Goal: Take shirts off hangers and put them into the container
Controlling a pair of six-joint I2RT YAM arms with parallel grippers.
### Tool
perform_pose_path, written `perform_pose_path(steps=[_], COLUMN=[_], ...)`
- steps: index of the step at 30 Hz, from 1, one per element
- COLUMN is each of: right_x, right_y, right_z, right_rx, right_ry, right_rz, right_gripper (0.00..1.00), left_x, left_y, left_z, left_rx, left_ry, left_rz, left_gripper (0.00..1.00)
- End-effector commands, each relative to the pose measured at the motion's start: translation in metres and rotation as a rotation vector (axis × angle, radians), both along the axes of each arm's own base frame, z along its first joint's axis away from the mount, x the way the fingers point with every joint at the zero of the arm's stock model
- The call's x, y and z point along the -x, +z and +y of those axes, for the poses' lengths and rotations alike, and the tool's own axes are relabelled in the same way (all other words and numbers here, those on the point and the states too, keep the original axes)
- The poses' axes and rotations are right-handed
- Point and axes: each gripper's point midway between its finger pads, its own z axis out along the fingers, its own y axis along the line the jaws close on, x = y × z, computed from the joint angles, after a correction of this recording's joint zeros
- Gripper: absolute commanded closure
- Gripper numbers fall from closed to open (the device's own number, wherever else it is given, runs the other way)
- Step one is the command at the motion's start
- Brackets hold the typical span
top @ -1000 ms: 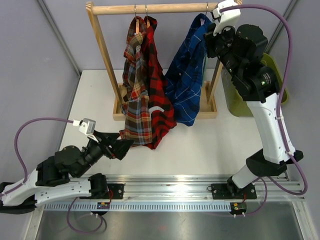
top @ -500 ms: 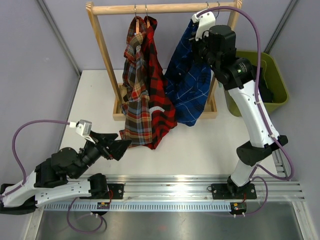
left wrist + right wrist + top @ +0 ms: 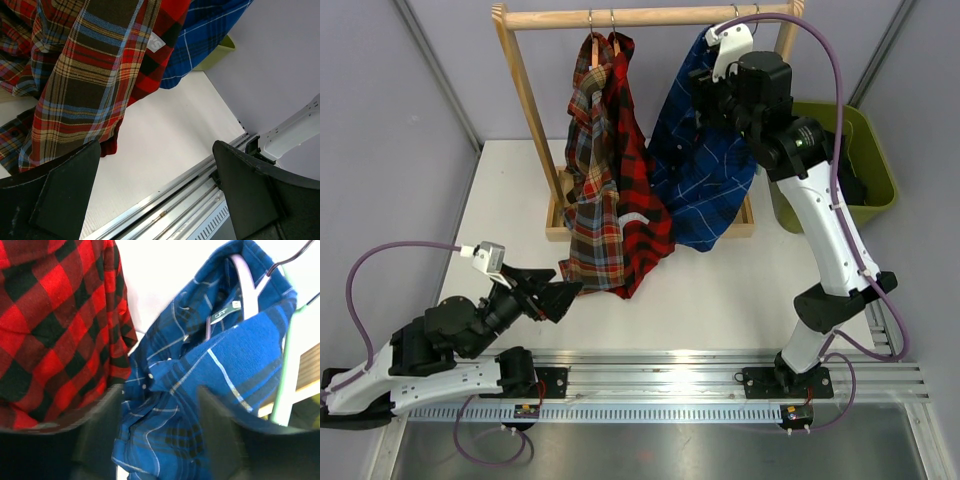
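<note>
Right gripper [image 3: 160, 440] stands part open up at the blue shirt [image 3: 210, 370], whose cloth shows in the gap between its blurred fingers, with nothing visibly clamped. That shirt hangs on a lilac hanger [image 3: 245, 275] from the rail [image 3: 650, 17], near the bin [image 3: 875, 160]. Left gripper [image 3: 155, 195] gapes wide and empty, high over the table [image 3: 165, 135], just under the brown plaid shirt [image 3: 75, 100] at its hem.

Two arms of mine: one crouched low, one reared high.
My left arm [image 3: 440, 345] lies folded low beside its base, wrist stretched forward. My left gripper [image 3: 556, 293] has its jaws spread wide, nothing between the fingers [image 3: 60, 195]. My right arm [image 3: 835, 235] stands tall, elbow bent, wrist reaching far forward and to the left. My right gripper [image 3: 159, 420] shows blurred fingers parted, clamping nothing.
</note>
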Motion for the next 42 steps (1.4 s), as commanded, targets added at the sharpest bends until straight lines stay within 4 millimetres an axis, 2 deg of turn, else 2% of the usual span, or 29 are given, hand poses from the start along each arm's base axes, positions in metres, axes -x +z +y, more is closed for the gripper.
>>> perform_pose_path(steps=[1,5,9,14,16,20,23,27,28,32,38,42], right_x=[0.022,0.026,0.019,0.017,0.018,0.036,0.041,0.044,0.048,0.037,0.022,0.006], right_y=[0.047,0.053,0.042,0.040,0.045,0.070,0.075,0.071,0.075,0.063,0.042,0.023], right_z=[-0.017,-0.025,-0.033,-0.033,-0.032,-0.033,-0.039,-0.039,-0.039,-0.037,-0.022,-0.025], right_rx=[-0.050,-0.064,-0.044,-0.046,-0.057,-0.121,-0.120,-0.108,-0.123,-0.093,-0.085,-0.046], right_ry=[-0.011,-0.046,-0.103,-0.111,-0.104,-0.060,-0.073,-0.061,-0.054,-0.071,-0.047,-0.098], right_rz=[-0.108,-0.117,-0.094,-0.091,-0.101,-0.174,-0.186,-0.177,-0.191,-0.162,-0.109,-0.074], right_gripper=[0.27,0.36,0.37,0.37,0.37,0.37,0.36,0.35,0.35,0.36,0.37,0.38], left_x=[-0.004,-0.004,-0.004,-0.003,-0.003,-0.002,-0.003,-0.003,-0.003,-0.003,-0.003,-0.002], left_y=[0.009,0.009,0.010,0.008,0.009,0.007,0.007,0.006,0.006,0.007,0.006,0.004], left_z=[0.004,0.003,0.003,0.004,0.005,0.005,0.004,0.001,0.000,-0.001,0.001,0.005], left_rx=[0.059,0.056,0.059,0.063,0.069,0.071,0.067,0.059,0.058,0.058,0.056,0.057], left_ry=[0.037,0.035,0.030,0.031,0.031,0.030,0.031,0.023,0.022,0.020,0.024,0.030], left_rz=[-0.006,-0.007,-0.008,-0.002,0.000,0.003,0.001,0.000,0.001,0.000,0.006,0.009], left_gripper=[0.01,0.01,0.01,0.01,0.01,0.01,0.01,0.01,0.01,0.01,0.01,0.01])
